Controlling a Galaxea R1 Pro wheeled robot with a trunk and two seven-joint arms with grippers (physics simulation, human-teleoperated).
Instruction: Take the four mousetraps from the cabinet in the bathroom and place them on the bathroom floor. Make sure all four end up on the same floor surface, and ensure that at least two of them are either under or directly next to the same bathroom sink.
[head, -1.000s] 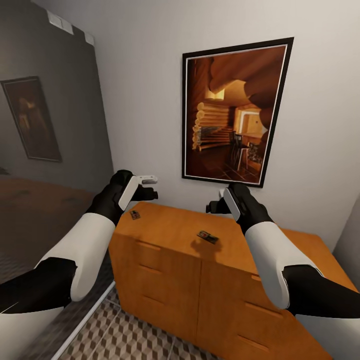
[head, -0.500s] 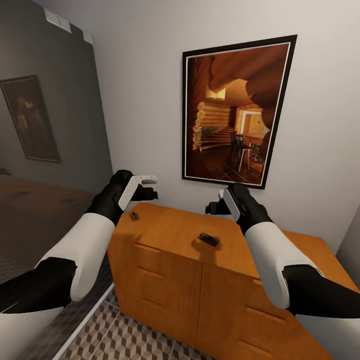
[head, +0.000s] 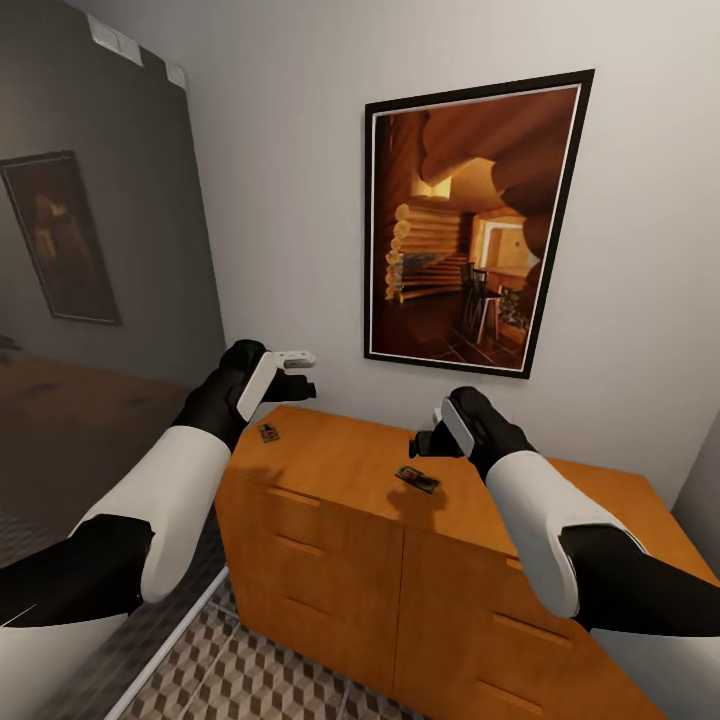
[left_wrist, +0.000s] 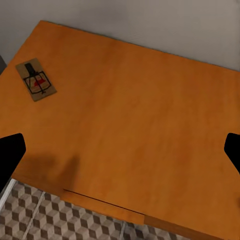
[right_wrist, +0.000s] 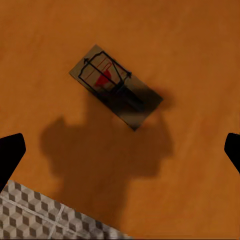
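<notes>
Right tool (head: 422, 447): we hold it spread above the mousetrap (right_wrist: 116, 93) on the cabinet (head: 340, 470).
Left tool (head: 300, 374): spread, empty.
Grip: we judge it light, stiff; pinch the board's long edges.

A large framed picture (head: 468, 222) of a log interior hangs on the pale wall (head: 300, 150) in the upper centre. At the left, a dark mirror-like panel (head: 90, 300) shows a dim framed picture (head: 62, 238).
</notes>
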